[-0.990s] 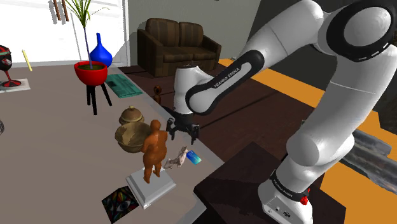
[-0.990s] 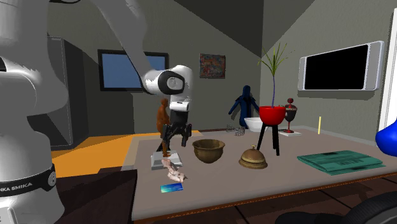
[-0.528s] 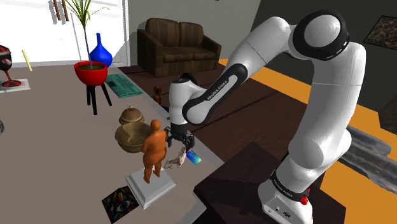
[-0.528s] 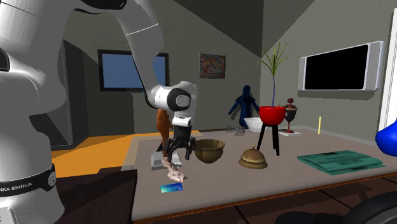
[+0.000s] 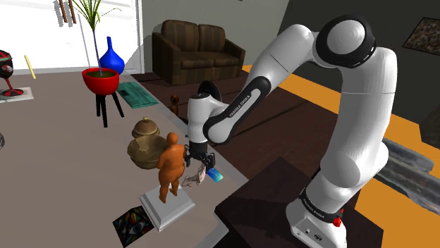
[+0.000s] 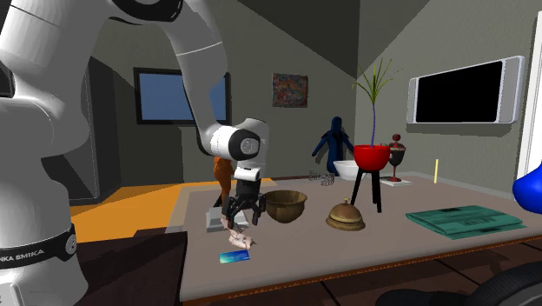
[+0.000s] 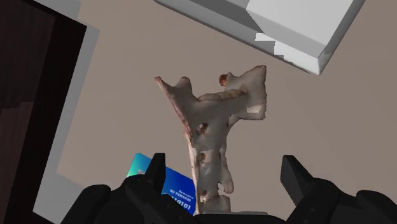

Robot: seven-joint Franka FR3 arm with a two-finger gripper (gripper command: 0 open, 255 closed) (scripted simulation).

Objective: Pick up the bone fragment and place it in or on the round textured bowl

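Lowered since before, your gripper [image 7: 222, 167] hangs spread around the bone fragment [image 7: 210, 127].
Closing now, one finger may snag the blue card [image 7: 175, 188] beside it.

One bone fragment [image 7: 213, 140]. One blue card [image 7: 143, 173]. Two figurines: brown figurine [image 5: 170, 169], dark blue figurine [image 6: 333, 143]. Two bowls: brown textured bowl [image 6: 285, 205], white bowl [image 6: 347, 169]. One domed lidded pot [image 6: 346, 217]. One red planter [image 5: 100, 79]. One blue vase [image 5: 111, 55]. One goblet [image 6: 397, 156]. One green mat [image 6: 465, 220]. Two wall screens: blue screen [image 6: 161, 96], black screen [image 6: 460, 91]. One sofa [image 5: 199, 49].

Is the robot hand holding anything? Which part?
Nothing is held. The gripper is open, with the bone fragment between its fingers, untouched.
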